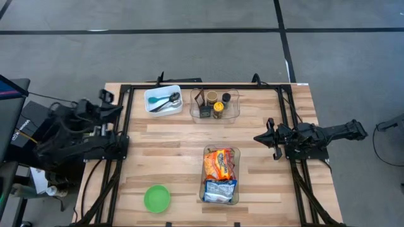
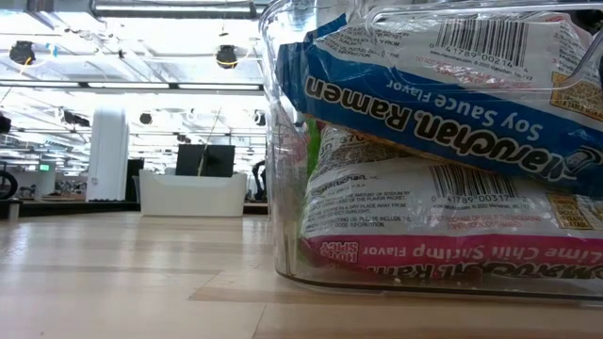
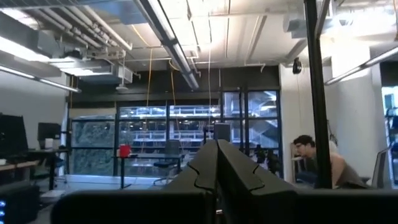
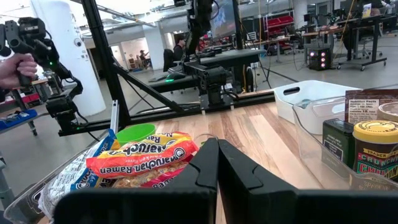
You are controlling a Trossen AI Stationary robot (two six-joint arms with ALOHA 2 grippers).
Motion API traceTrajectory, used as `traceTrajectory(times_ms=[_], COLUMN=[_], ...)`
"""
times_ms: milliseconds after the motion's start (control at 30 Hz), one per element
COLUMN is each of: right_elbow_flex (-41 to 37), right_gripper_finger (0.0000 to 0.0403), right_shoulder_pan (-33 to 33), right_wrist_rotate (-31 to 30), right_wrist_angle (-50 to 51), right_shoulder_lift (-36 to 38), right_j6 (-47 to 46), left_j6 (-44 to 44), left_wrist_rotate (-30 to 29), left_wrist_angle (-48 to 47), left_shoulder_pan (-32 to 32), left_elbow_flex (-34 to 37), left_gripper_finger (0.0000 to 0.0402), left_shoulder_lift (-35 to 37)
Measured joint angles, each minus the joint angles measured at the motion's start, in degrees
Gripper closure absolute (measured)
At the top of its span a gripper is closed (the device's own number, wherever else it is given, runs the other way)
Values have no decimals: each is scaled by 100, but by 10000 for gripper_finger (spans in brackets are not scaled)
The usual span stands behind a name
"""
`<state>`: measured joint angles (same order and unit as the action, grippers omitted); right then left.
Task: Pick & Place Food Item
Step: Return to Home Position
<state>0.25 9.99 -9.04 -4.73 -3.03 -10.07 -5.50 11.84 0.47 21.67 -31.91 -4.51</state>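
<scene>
Two arms flank the bench [image 1: 177, 145] in the high view. The left arm [image 1: 76, 135] is folded at the left edge. The right end effector [image 1: 262, 137] hangs at the right edge, well apart from every bin. The orange noodle pack [image 1: 219, 162] lies in the lower clear bin [image 1: 203, 189] with a blue pack [image 1: 219, 189] against it. The black spoon [image 1: 172, 98] lies in the white bin [image 1: 178, 91], just beside the upper clear bin [image 1: 235, 94] of jars [image 1: 218, 107]. A green bowl [image 1: 157, 198] sits near the front.

From the low view, the blue pack rides on top of a pink-banded pack [image 2: 443, 221], pressed against the lower bin's wall.

Through the left wrist view, the left end effector [image 3: 217, 144] is clenched on nothing and faces the room, where a person [image 3: 317, 163] sits.

Through the right wrist view, the right end effector is likewise clenched and empty, pointing across the bench over the noodle packs, with the jars to one side.

My judgement is that the sorting looks finished. The main risk is the right arm swinging low while folding away. That could clip a clear bin, shift it or tip a jar.
</scene>
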Motion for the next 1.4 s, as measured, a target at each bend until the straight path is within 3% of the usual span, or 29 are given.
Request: traceTrajectory(times_ms=[300,700,1233,1400], right_elbow_flex=[2,2,2,0], right_gripper_finger=[403,403,403,403], right_shoulder_pan=[1,0,0,0], right_wrist_rotate=[0,0,0,0], right_wrist_angle=[-2,0,0,0], right_shoulder_lift=[0,-1,-2,-1], right_j6=[0,0,0,0], left_j6=[-506,-1010,-972,-322], left_wrist_rotate=[-358,-634,-747,-753], left_wrist_angle=[1652,2059,1362,1009], left_shoulder_pan=[-2,-2,-2,-2], left_elbow_flex=[1510,2858,3155,3155], left_gripper_finger=[401,401,401,401], left_shoulder_lift=[-155,-155,-155,-155])
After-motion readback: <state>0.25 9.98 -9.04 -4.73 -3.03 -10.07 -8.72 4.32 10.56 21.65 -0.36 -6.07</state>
